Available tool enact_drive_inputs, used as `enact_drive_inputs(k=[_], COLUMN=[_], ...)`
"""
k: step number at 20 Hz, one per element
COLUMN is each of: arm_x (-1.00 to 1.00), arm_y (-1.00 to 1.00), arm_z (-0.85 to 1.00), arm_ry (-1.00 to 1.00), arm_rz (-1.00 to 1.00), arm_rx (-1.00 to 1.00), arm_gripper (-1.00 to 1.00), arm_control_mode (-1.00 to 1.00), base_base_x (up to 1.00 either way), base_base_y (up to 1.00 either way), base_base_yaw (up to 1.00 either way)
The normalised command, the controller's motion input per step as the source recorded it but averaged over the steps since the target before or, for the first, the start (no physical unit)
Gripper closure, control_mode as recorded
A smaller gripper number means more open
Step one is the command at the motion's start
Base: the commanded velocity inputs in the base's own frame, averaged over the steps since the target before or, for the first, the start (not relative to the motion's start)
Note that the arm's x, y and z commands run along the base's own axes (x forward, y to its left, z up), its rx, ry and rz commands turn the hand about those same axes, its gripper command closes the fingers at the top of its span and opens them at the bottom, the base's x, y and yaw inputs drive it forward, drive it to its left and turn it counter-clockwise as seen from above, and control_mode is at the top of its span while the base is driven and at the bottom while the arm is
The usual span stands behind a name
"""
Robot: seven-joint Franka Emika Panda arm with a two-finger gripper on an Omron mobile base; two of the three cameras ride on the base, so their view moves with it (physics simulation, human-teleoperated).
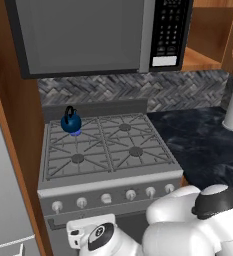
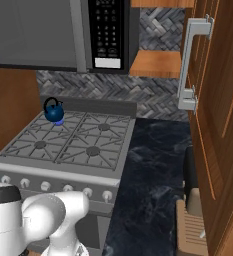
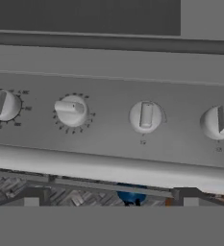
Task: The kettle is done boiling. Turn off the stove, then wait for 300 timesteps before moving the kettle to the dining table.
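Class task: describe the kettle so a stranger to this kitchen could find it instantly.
Find the grey stove under the microwave. On its rear-left burner sits the kettle: small, round, glossy dark blue, with a black arched handle, the only item on the grates.

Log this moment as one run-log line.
phase: approaching knobs | small dark-blue kettle: on rear-left burner, flame lit | grey gas stove: one pale knob turned sideways | jaws: open, nothing held

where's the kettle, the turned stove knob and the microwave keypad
kettle (image 1: 71, 123), left base view, on its round blue body
turned knob (image 3: 71, 109), hand view, on its sideways bar
microwave keypad (image 2: 107, 30), right base view, on the black button panel
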Motion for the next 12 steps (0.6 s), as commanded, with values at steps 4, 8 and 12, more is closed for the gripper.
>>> enact_drive_inputs(k=[4,8,12], arm_x=[0.14,0.22,0.25], arm_y=[0.0,0.0,0.0], arm_z=[0.0,0.0,0.0], arm_ry=[-0.04,-0.01,0.0], arm_rz=[0.0,0.0,0.0], arm_rx=[0.0,0.0,0.0], arm_gripper=[-1.0,-1.0,-1.0], arm_control_mode=[-1.0,-1.0,-1.0], base_base_x=[0.0,0.0,0.0], base_base_y=[0.0,0.0,0.0], base_base_yaw=[0.0,0.0,0.0])
